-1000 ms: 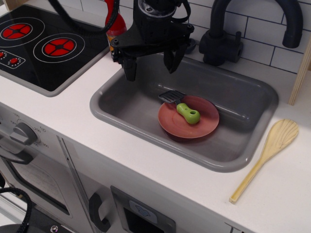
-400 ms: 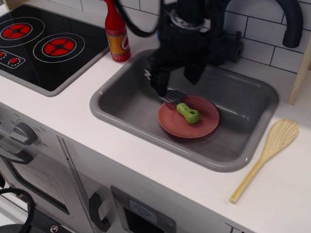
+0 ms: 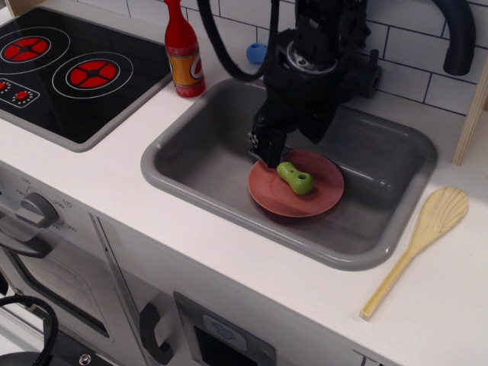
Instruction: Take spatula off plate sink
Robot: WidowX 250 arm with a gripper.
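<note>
Observation.image shows the reach-and-grasp step: the gripper [image 3: 287, 145] hangs low inside the sink [image 3: 191, 152], over the blade end of the spatula [image 3: 294, 177], whose green handle lies on the plate [image 3: 305, 200]. Its fingers look apart, one to each side of the hidden blade, though I cannot tell whether they touch it. Next, I judge, they must close on the spatula and lift it clear of the plate's rim. Around stand a red bottle [image 3: 183, 49], the faucet [image 3: 450, 30], a stove [image 3: 69, 69], and a wooden spoon [image 3: 419, 244] on the desk [image 3: 320, 297]; only the sink's walls hem the arm.
</note>
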